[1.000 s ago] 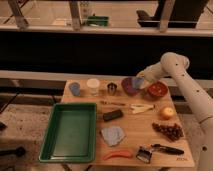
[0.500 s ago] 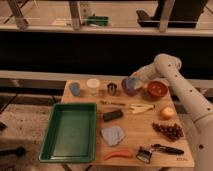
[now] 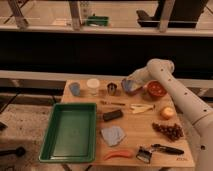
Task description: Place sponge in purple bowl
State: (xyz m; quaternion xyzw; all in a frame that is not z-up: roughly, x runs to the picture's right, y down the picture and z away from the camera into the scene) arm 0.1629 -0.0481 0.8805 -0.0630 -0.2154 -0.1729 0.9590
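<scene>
The purple bowl [image 3: 132, 89] stands at the back of the wooden table [image 3: 135, 125], right of middle. My gripper [image 3: 129, 83] reaches in from the right on the white arm [image 3: 165, 75] and sits right at the bowl's rim, covering part of it. I cannot make out a sponge at the gripper or in the bowl. A soft grey-blue piece [image 3: 113, 135], sponge or cloth, lies flat at the front middle of the table, far from the gripper.
A green tray [image 3: 70, 132] fills the left side. A blue cup [image 3: 75, 88], a white cup [image 3: 93, 85] and a metal cup [image 3: 112, 90] stand along the back. A red bowl [image 3: 156, 89], an orange [image 3: 166, 113], grapes [image 3: 170, 131], a dark block [image 3: 113, 115] and a peeler [image 3: 160, 149] lie around.
The arm has swung left and the gripper has come slightly left and down onto the purple bowl. Nothing on the table has moved.
</scene>
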